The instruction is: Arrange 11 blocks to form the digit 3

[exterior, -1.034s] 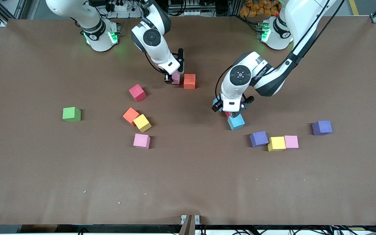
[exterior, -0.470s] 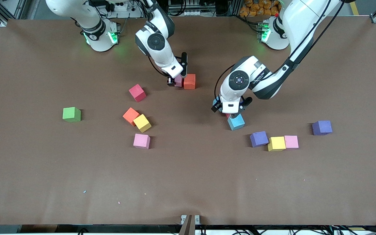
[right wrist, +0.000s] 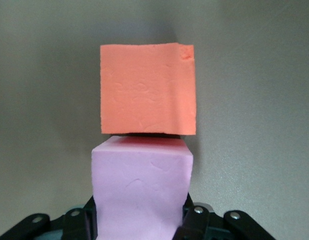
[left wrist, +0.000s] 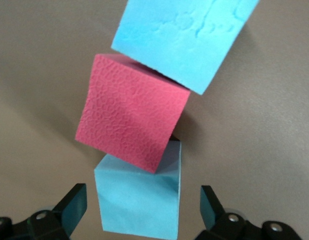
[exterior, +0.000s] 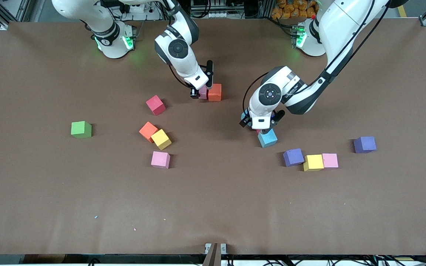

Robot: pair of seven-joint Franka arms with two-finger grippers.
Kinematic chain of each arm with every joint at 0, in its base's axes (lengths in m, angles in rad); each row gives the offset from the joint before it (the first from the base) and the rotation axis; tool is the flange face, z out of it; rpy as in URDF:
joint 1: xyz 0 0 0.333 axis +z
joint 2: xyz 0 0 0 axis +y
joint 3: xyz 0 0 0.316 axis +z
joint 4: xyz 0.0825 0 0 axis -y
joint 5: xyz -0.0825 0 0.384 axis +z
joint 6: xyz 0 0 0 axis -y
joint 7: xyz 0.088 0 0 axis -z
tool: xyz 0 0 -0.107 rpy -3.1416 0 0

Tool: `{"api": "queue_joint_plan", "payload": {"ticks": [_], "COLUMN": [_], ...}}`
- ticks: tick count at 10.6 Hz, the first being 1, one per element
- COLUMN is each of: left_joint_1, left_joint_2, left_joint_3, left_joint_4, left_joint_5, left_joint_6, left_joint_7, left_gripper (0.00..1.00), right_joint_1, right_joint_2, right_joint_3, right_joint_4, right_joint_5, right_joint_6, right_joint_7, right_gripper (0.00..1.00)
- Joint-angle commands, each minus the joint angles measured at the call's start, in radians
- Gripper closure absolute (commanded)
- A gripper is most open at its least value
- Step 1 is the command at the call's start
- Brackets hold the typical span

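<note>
Right gripper pinches a pink block flush against the orange block. Left gripper, jaws spread, straddles a blue block mid-tabletop.

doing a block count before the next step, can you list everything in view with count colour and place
pink blocks: 3; one in the right gripper beside the orange block, one nearest the camera at the right arm's end, one touching a yellow block
orange blocks: 2; one near the bases, one touching a yellow block
yellow blocks: 2;
dark red blocks: 2; one alone, one between the two light blue blocks
light blue blocks: 2;
purple blocks: 2;
green cube: 1, right arm's end
table: brown
right gripper: shut on a pink block
left gripper: open, around a light blue block
</note>
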Motion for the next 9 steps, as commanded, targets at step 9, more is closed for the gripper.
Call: {"api": "queue_joint_plan", "payload": {"ticks": [9], "left_joint_1": [-0.003], "left_joint_2": [0.05], "left_joint_3": [-0.001], "left_joint_4": [-0.008], "left_joint_5": [0.053], "left_joint_6": [0.041], "left_joint_7": [-0.047], "left_gripper": [0.02], "right_joint_1": [0.032], "right_joint_2": [0.053], "right_joint_3": [-0.016], "right_joint_4": [0.061], "right_joint_5": [0.009], "right_joint_6": [-0.007], "right_joint_7": [0.011], "right_gripper": [1.0]}}
